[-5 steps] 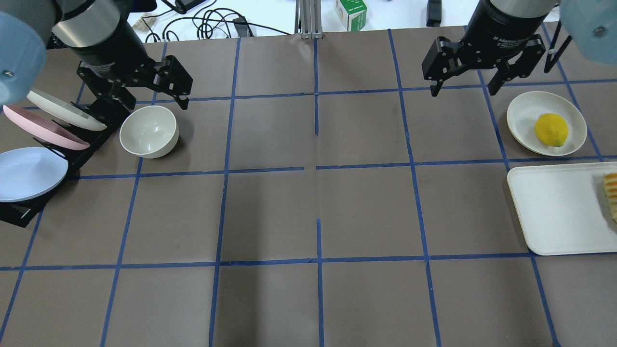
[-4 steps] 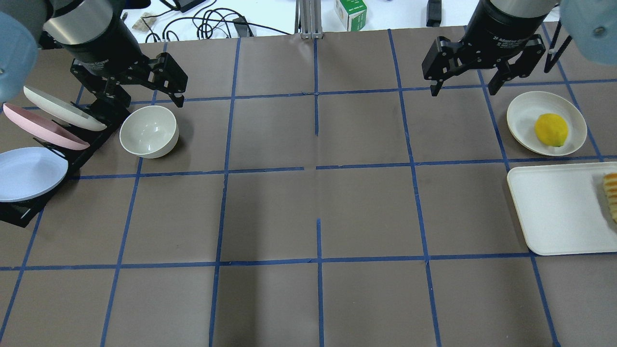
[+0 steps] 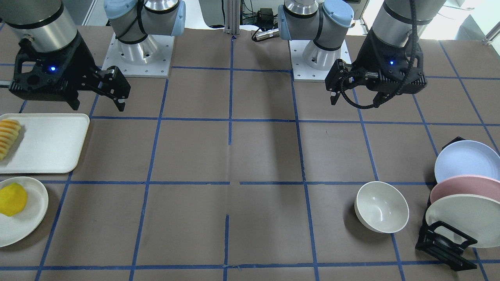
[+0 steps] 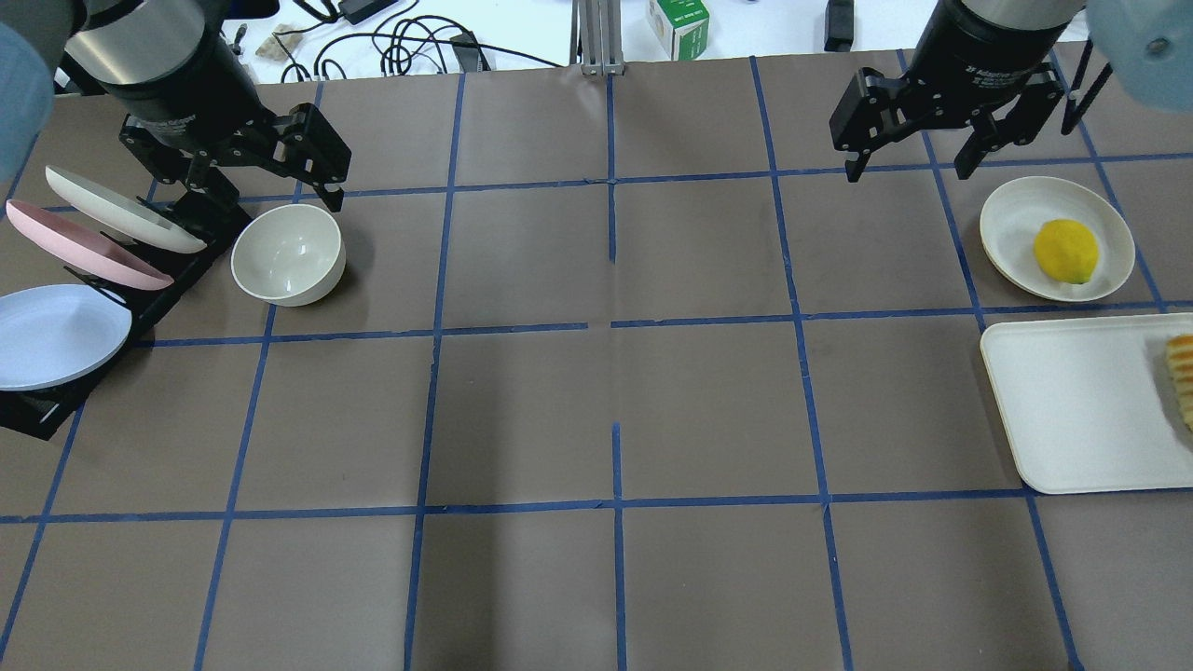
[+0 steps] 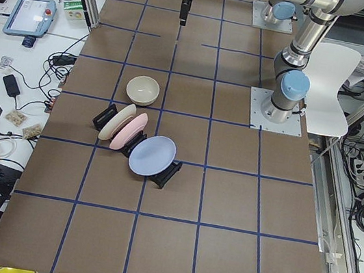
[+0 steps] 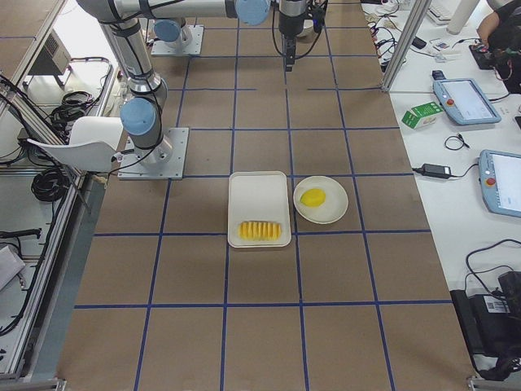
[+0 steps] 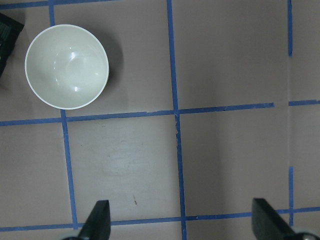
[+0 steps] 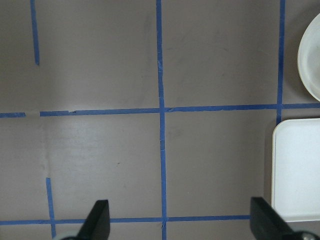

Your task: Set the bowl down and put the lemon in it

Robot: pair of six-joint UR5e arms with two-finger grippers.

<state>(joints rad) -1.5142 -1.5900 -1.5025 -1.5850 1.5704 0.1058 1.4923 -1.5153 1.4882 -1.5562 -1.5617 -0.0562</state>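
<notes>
The off-white bowl [image 4: 288,253] stands upright and empty on the brown table, next to the plate rack; it also shows in the front view [image 3: 381,207] and the left wrist view [image 7: 66,66]. The yellow lemon [image 4: 1065,250] lies on a small off-white plate [image 4: 1002,210] at the other end of the table, also seen in the front view [image 3: 12,200]. My left gripper [image 4: 266,191] is open and empty, raised just beyond the bowl. My right gripper [image 4: 905,172] is open and empty, raised beside the lemon's plate.
A black rack [image 4: 177,270] holds white, pink and blue plates beside the bowl. A white tray [image 4: 1072,410] with sliced ridged yellow food [image 4: 1182,377] lies next to the lemon's plate. Cables and a small carton [image 4: 678,26] lie off the mat.
My left gripper has barely moved. My right gripper has shifted slightly to the right. Bowl and lemon have not moved.
</notes>
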